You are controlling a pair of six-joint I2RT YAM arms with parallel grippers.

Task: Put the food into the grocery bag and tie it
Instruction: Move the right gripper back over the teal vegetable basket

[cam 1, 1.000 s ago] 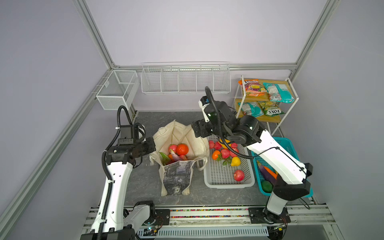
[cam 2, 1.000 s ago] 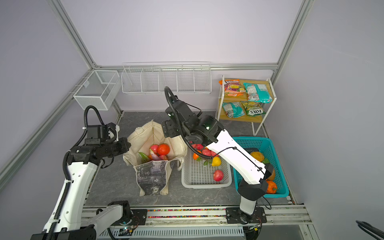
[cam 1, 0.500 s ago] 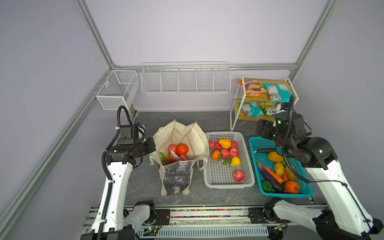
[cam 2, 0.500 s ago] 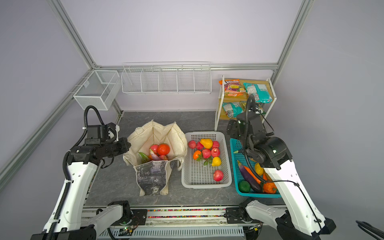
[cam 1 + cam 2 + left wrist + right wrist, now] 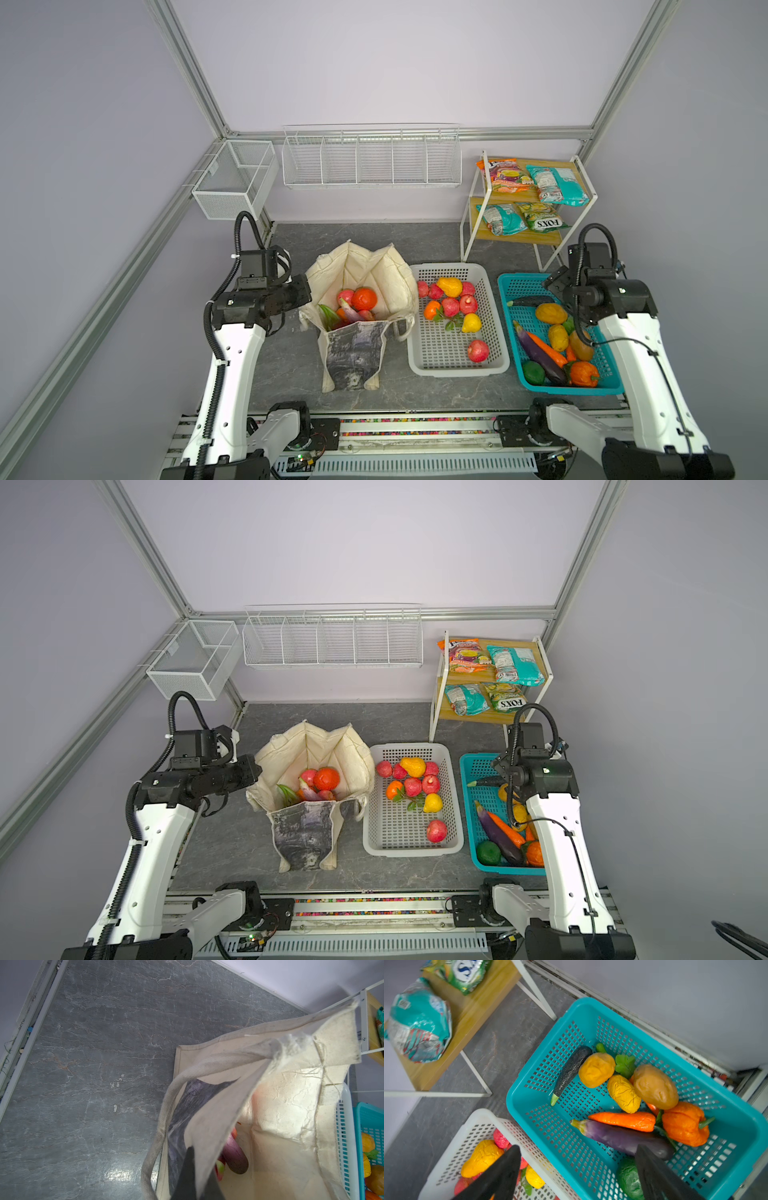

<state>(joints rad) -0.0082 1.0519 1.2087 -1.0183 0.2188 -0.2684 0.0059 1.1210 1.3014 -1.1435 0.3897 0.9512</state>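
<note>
The cream grocery bag [image 5: 353, 353] [image 5: 305, 833] stands open on the left part of the table in both top views. Food lies inside it: an orange-red fruit [image 5: 364, 298], a pink dragon fruit [image 5: 344, 296] and a purple eggplant [image 5: 234, 1155]. My left gripper [image 5: 305, 291] [image 5: 199, 1167] is shut on the bag's left rim cloth [image 5: 218, 1118]. More food, red apples [image 5: 478, 350] and an orange [image 5: 432, 309], lies in the white basket [image 5: 457, 368]. My right gripper [image 5: 552, 283] [image 5: 577, 1151] hangs open and empty over the far left corner of the teal basket [image 5: 529, 1105].
The teal basket [image 5: 569, 388] holds vegetables: carrot, eggplant, potatoes, an orange pepper. A wooden shelf rack [image 5: 519, 237] at the back right carries snack packets, two of them teal [image 5: 557, 185]. Wire baskets [image 5: 370, 158] hang on the back wall.
My right arm has swung from over the bag's far side to the right and now hangs over the teal basket. The left arm and the bag have not moved.
</note>
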